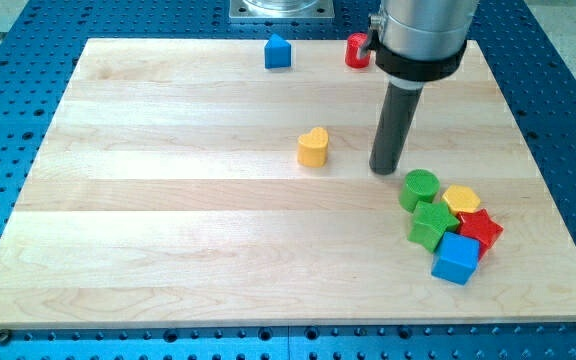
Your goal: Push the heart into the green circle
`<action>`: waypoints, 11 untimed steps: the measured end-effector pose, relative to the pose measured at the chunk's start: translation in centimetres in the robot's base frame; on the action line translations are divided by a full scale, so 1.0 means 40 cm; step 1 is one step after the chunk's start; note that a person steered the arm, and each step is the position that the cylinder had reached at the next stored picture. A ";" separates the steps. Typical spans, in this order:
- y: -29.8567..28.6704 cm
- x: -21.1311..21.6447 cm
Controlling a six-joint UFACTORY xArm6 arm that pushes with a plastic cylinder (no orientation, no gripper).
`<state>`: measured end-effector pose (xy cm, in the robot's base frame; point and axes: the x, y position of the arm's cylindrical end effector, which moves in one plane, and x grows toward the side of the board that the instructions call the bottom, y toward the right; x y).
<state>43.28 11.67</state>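
Observation:
The yellow heart lies near the middle of the wooden board. The green circle stands to its lower right, at the top left of a cluster of blocks. My tip rests on the board between them, to the right of the heart and just up and left of the green circle, touching neither.
The cluster by the green circle holds a yellow hexagon, a green star, a red star and a blue cube. A blue house-shaped block and a red block sit at the view's top.

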 end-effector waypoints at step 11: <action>-0.027 0.043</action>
